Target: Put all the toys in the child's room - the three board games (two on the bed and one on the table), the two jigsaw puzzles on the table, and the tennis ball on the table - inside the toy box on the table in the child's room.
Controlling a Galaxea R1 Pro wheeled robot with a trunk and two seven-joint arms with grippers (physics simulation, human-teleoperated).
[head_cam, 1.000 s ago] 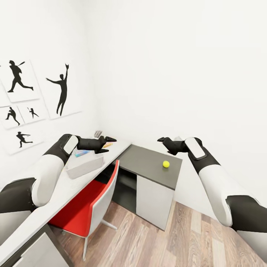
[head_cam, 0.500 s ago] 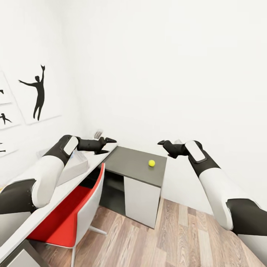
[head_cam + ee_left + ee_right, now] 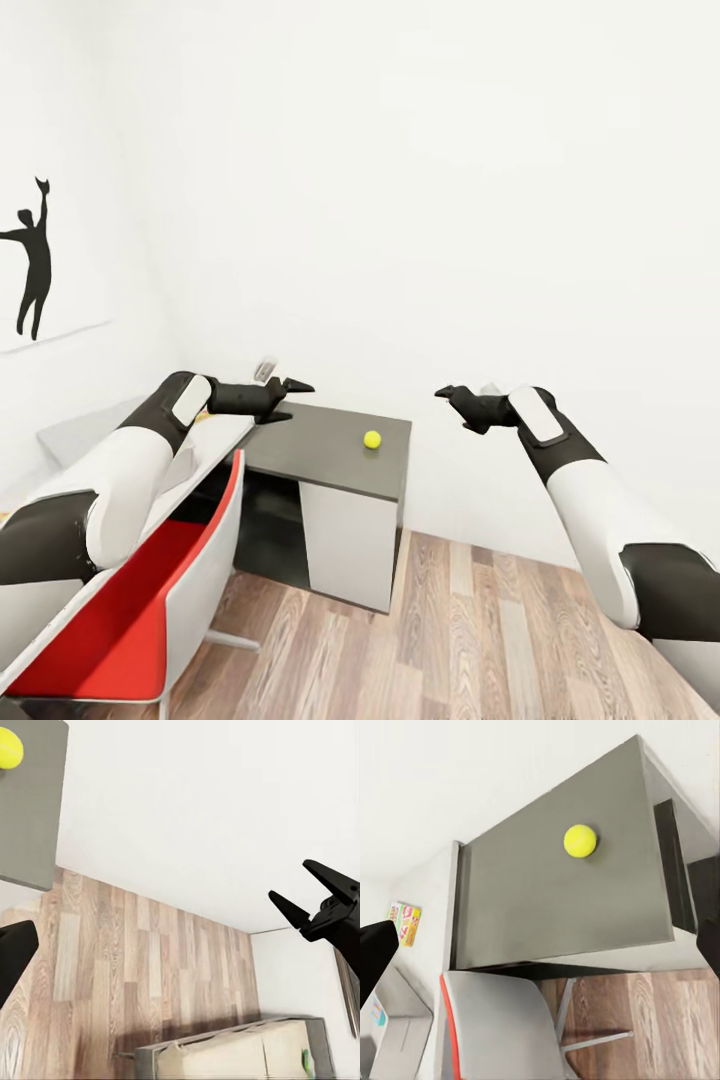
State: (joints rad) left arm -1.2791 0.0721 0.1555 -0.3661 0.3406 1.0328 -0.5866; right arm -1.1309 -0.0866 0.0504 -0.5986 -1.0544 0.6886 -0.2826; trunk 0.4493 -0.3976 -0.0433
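The yellow-green tennis ball (image 3: 372, 439) (image 3: 580, 841) (image 3: 9, 748) lies alone on the dark grey end of the table (image 3: 330, 440). My left gripper (image 3: 290, 398) hovers open over the desk corner, left of the ball. Out over the floor to the ball's right, my right gripper (image 3: 452, 408) (image 3: 291, 880) is open and holds nothing. A colourful board game (image 3: 405, 922) sits on the white desk top near the corner. The grey toy box (image 3: 401, 1020) stands further along that top, something blue inside. The bed (image 3: 225, 1054) shows its beige mattress. The jigsaw puzzles are hidden.
A red chair with a white back (image 3: 150, 590) is pushed in at the white desk (image 3: 215, 435). Wood floor (image 3: 450, 640) spreads right of the desk's white side panel (image 3: 350, 545). A black silhouette picture (image 3: 35, 260) hangs on the left wall.
The camera has turned right, so the desk, ball and wall pictures have slid left in the picture. Both arms keep their pose, grippers open.
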